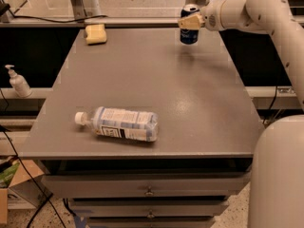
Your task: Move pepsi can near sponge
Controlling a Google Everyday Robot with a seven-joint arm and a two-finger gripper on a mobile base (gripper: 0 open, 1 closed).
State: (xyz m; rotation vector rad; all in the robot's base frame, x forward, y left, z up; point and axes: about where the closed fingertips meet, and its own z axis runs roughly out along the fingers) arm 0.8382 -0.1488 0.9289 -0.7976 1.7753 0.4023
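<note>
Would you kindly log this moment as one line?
gripper at pepsi can, upright, far right | sponge far left | move not done

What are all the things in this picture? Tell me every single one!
dark-blue pepsi can with silver top: one, blue, far right part of the table, at the pincer.
pale-yellow rectangular sponge: one, yellow, far left corner of the table.
clear plastic bottle with white cap: one, see-through, lying on its side near the front edge.
grey flat-topped table: one, grey, middle, drawers beneath.
white pump bottle: one, white, ledge left of the table.
brown cardboard box: one, brown, floor, bottom left.
white robot arm: one, white, reaching in from the right.
tan pincer: one, tan, at the can's upper part.
</note>
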